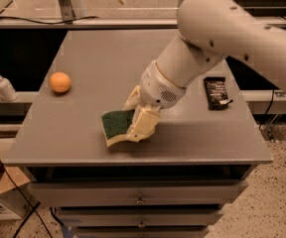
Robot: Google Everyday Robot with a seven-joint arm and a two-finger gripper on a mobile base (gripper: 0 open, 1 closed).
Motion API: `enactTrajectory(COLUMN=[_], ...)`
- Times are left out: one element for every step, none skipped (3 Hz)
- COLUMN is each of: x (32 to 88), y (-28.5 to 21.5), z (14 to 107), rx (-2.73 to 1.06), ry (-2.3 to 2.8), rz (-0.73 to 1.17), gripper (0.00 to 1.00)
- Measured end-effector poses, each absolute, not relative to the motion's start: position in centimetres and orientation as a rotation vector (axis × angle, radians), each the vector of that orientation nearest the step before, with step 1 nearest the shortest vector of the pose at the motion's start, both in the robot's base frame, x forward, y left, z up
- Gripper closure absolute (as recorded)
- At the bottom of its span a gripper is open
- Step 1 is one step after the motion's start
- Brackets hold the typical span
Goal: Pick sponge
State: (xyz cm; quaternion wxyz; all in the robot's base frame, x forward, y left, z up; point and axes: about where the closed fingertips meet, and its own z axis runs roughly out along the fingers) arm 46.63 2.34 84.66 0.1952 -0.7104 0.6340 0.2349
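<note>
The sponge [115, 124] sits toward 7 o'clock of the table's [98, 53] middle, close to the front edge, with its dark green scouring face turned up and toward the camera. It is tilted: the pale yellow foam shows along its lower edge, and that left-hand corner touches or nearly touches the grey top. The pincer [132, 120] is clamped on the sponge's right side. One cream finger [144, 124] lies across the near right edge and the other shows behind it at 12 o'clock of the sponge. The big white arm [217, 29] reaches down to it from 2 o'clock.

An orange ball [60, 82] rests at 10 o'clock of the sponge, near the table's left edge and well apart from it. A black wrapped bar [215, 92] lies at 3 o'clock of the table, near the right edge. A white pump bottle [3, 86] stands on a lower ledge beyond the left edge. Drawer fronts [140, 195] show beneath the top.
</note>
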Motion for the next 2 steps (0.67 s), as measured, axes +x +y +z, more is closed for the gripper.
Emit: enactTrajectory(x=[48.7, 51.2], y=[1.0, -0.8], z=[89.9, 96.4], rx=[-1.998, -1.954], ry=[1.700, 1.645], rz=[0.534, 0.407], gripper=[1.00, 1.00])
